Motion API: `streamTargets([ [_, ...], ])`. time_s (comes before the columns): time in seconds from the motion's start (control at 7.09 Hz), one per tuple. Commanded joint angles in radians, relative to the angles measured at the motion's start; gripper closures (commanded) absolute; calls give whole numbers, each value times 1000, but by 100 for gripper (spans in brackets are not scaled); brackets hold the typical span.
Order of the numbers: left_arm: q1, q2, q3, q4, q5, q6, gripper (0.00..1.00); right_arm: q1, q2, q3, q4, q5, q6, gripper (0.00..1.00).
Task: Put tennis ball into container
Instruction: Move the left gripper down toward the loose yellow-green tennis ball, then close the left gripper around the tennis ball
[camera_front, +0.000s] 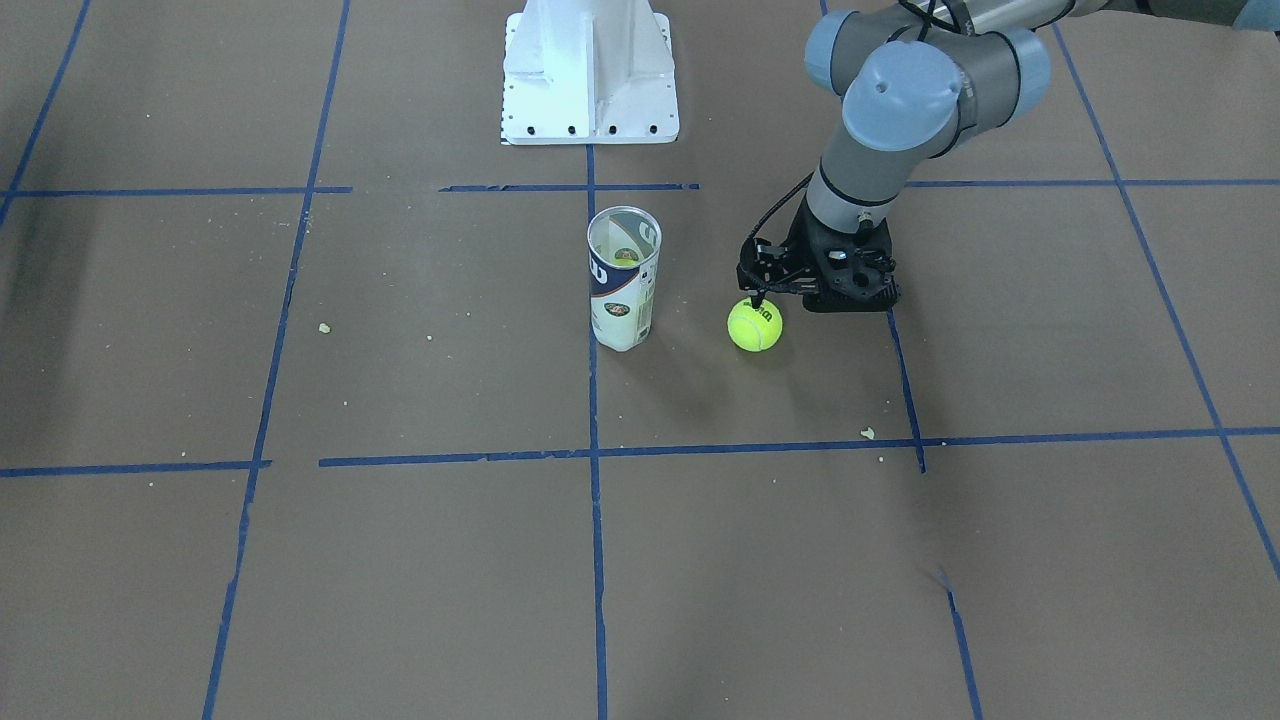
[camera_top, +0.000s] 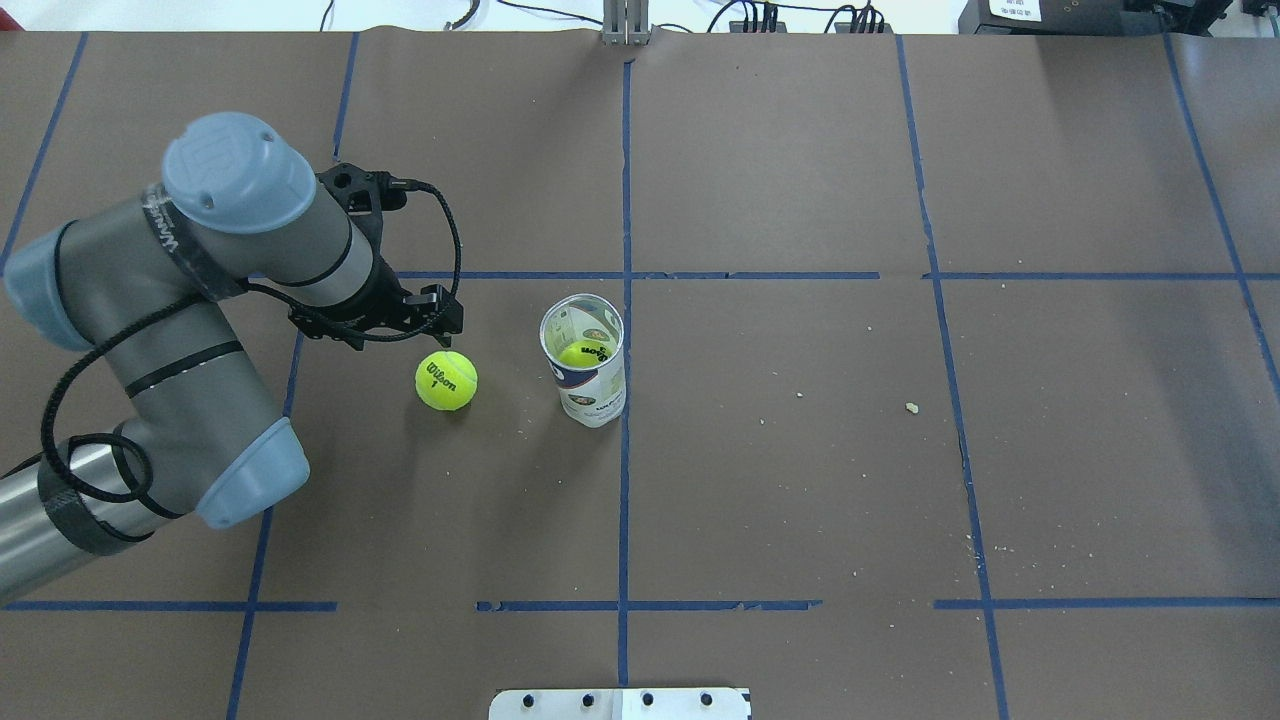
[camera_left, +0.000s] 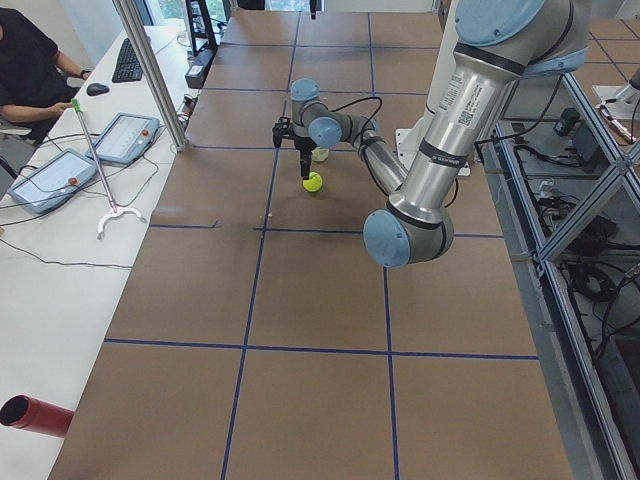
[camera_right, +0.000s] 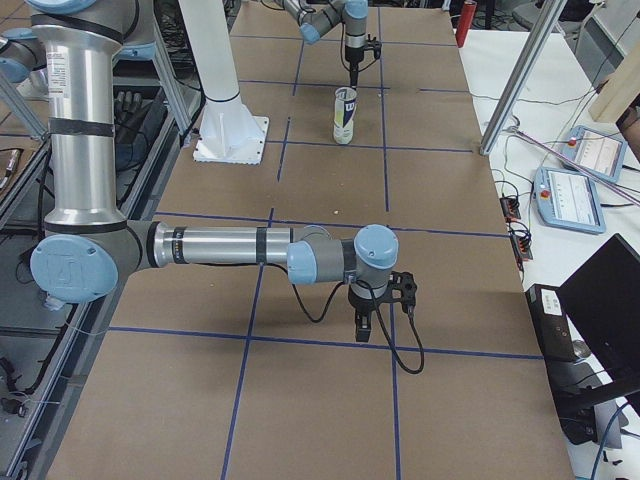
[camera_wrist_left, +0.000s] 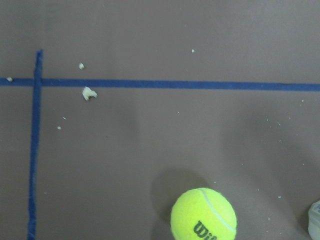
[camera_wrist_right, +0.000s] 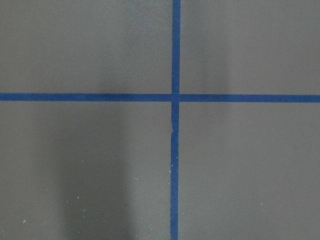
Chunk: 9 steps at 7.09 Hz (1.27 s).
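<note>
A tennis ball (camera_front: 755, 325) (camera_top: 446, 380) (camera_wrist_left: 203, 215) lies free on the brown table, black lettering up. The container (camera_front: 623, 280) (camera_top: 585, 360) stands upright about two ball widths away, with another yellow-green ball (camera_top: 585, 352) inside at its bottom. My left gripper (camera_front: 759, 297) (camera_top: 443, 322) points down, hovering just over the far edge of the loose ball. It is open. My right gripper (camera_right: 372, 322) hangs over bare table far from both, seen only in the exterior right view, and is open.
The white metal robot base (camera_front: 590, 75) stands behind the container. Blue tape lines (camera_front: 595, 452) grid the table. A few pale crumbs (camera_front: 867, 433) lie near the ball. Operators' tablets (camera_left: 122, 135) sit on the side table.
</note>
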Motion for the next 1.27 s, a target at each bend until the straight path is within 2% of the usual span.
streamTargets([
  [0.0, 29, 0, 73, -111, 27, -39, 0, 0, 0, 0, 0, 0, 0, 0],
  [0.99, 80, 5, 141, -174, 30, -60, 0, 0, 0, 0, 0, 0, 0, 0],
  [1.13, 78, 2, 141, -177, 30, -65, 23, 0, 0, 0, 0, 0, 0, 0],
])
